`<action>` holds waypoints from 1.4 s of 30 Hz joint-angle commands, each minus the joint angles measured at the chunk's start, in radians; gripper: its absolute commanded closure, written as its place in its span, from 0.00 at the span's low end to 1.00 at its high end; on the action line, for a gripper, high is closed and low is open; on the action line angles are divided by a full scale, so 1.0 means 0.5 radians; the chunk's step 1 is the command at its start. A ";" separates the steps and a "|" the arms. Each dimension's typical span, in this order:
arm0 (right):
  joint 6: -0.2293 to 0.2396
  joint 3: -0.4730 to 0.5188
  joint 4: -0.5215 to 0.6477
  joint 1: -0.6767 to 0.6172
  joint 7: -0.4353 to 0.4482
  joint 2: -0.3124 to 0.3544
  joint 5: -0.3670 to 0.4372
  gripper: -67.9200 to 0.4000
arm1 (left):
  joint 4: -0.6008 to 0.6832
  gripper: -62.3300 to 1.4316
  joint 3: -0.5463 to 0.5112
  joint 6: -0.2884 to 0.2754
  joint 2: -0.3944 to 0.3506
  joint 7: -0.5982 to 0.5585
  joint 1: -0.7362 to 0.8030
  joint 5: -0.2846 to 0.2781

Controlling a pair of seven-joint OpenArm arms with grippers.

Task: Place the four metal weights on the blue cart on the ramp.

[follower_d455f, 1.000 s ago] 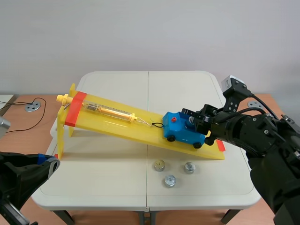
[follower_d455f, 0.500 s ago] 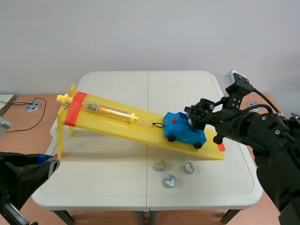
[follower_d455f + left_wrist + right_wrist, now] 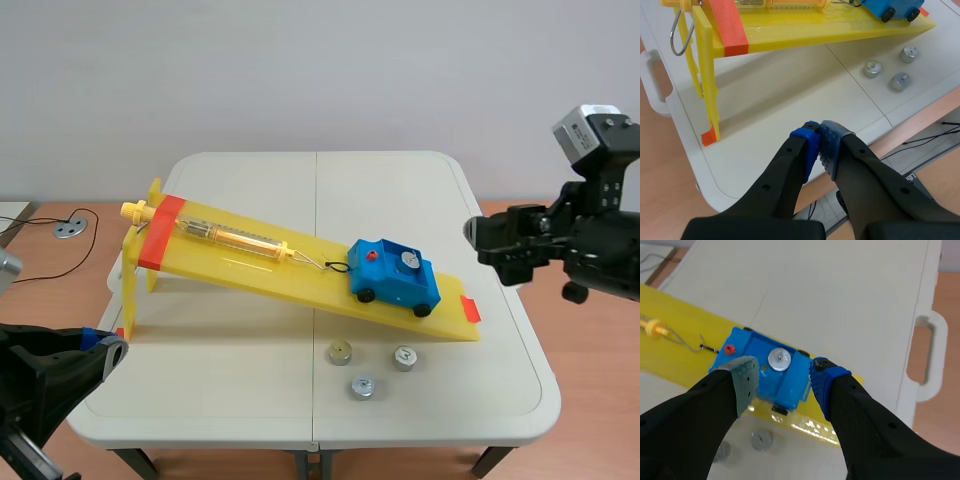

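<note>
One weight (image 3: 406,261) sits in the blue cart (image 3: 394,277) on the ramp (image 3: 250,262) — three more weights (image 3: 362,386) lie on the table (image 3: 230,390). Right gripper (image 3: 783,376) partly open, left gripper (image 3: 819,142) pressed together

Left fingers (image 3: 812,145) pressed together, right fingers (image 3: 826,381) spread apart

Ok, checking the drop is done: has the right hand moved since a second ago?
Yes. The right hand has pulled away from the cart, rightward and up, past the ramp's low end.
</note>
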 commanded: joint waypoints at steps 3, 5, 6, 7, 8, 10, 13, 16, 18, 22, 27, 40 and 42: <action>0.177 0.025 0.320 -0.069 0.143 0.272 0.204 0.63 | 0.143 0.93 -0.034 -0.056 -0.002 -0.171 -0.012 -0.148; 0.238 0.025 0.395 -0.146 0.114 0.346 0.206 0.63 | 0.143 0.93 -0.034 -0.056 -0.002 -0.171 -0.012 -0.148; 0.261 0.024 0.431 -0.182 0.097 0.379 0.211 0.63 | 0.143 0.93 -0.034 -0.056 -0.002 -0.171 -0.012 -0.148; 0.292 0.024 0.464 -0.215 0.081 0.411 0.211 0.63 | 0.143 0.93 -0.034 -0.056 -0.002 -0.171 -0.012 -0.148; 0.323 0.023 0.488 -0.241 0.069 0.440 0.211 0.63 | 0.143 0.93 -0.034 -0.056 -0.002 -0.171 -0.012 -0.148; 0.378 0.015 0.504 -0.270 0.064 0.479 0.210 0.63 | 0.143 0.93 -0.034 -0.056 -0.002 -0.171 -0.012 -0.148; 0.380 -0.036 0.502 -0.279 0.063 0.494 0.140 0.63 | 0.143 0.93 -0.034 -0.056 -0.002 -0.170 -0.012 -0.148; 0.378 -0.145 0.498 -0.277 0.127 0.494 0.032 0.63 | 0.143 0.93 -0.034 -0.056 -0.002 -0.170 -0.012 -0.148; 0.375 -0.237 0.497 -0.262 0.175 0.492 -0.081 0.63 | 0.143 0.93 -0.034 -0.056 -0.002 -0.171 -0.012 -0.148; 0.336 -0.418 0.449 -0.188 0.228 0.467 -0.259 0.63 | 0.143 0.93 -0.034 -0.056 -0.002 -0.172 -0.012 -0.148; 0.261 -0.571 0.313 -0.072 0.275 0.387 -0.419 0.62 | 0.143 0.93 -0.034 -0.056 -0.002 -0.172 -0.012 -0.148; 0.149 -0.840 -0.108 0.196 0.343 0.128 -0.597 0.59 | 0.143 0.93 -0.034 -0.056 -0.001 -0.172 -0.012 -0.148; 0.129 -0.866 -0.179 0.232 0.357 0.096 -0.650 0.59 | 0.143 0.93 -0.034 -0.056 -0.001 -0.171 -0.012 -0.148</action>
